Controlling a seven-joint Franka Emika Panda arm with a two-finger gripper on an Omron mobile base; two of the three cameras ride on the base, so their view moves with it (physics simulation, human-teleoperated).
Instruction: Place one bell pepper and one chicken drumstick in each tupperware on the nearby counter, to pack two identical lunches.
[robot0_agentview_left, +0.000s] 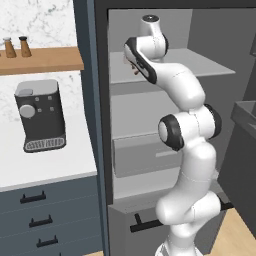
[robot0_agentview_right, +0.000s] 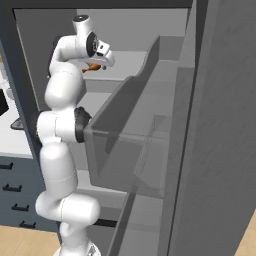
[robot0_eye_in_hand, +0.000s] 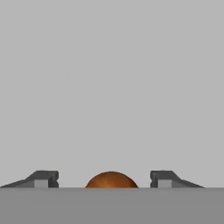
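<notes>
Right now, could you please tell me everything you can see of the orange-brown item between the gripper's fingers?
The orange-brown item shows as a smooth, rounded dome, reddish-brown and matte. It sits centred between the spread fingertips of the gripper, with a gap on each side, so nothing visibly touches it. In the right base view it is an orange sliver under the hand, over the fridge shelf. What it is cannot be told.

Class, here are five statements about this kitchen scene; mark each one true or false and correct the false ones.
1. The gripper reaches into the open fridge. True.
2. A brown-orange rounded item sits between the fingertips. True.
3. The coffee machine stands on the wooden shelf. False: it stands on the white counter.
4. Two shakers stand on the wooden shelf. True.
5. The fridge door is shut. False: it is swung open.
</notes>
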